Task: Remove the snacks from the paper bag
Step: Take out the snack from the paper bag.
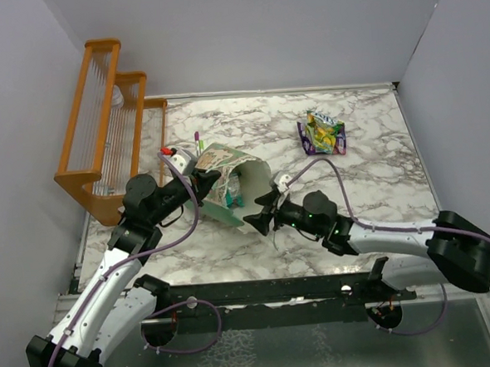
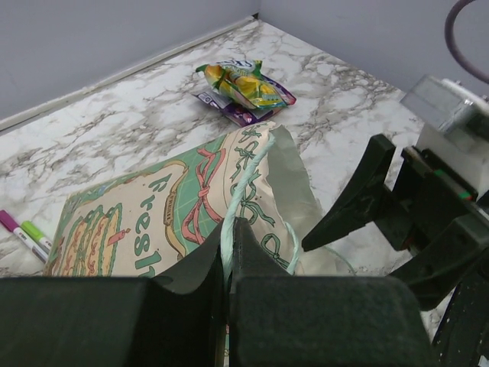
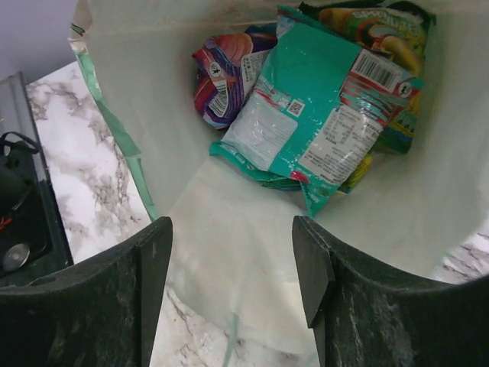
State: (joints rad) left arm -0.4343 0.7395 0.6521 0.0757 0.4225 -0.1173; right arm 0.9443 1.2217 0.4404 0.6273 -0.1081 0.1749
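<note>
Inside the paper bag (image 3: 176,153) lie the snacks (image 3: 306,115): a teal packet on top, a purple-and-red one (image 3: 223,76) tucked at its left, and a yellow-green one (image 3: 382,34) behind, all bunched at the closed end against the cream lining. The bag lies on its side on the counter (image 1: 378,184), printed face up, its mouth turned toward the right arm. The right jaws stand spread at that mouth, just inside the rim, with nothing between them (the packets lie well beyond the tips). The left jaws are pressed together, pinching the mint-green cord handle of the bag at the top of its mouth and holding it up. Farther back on the counter, well apart from the bag, two more packets (image 1: 323,133) lie stacked, a yellow-green one over a purple one. Two markers (image 2: 30,235) lie just beyond the bag's far corner, and an orange wooden rack (image 1: 101,142) stands along the left wall.
</note>
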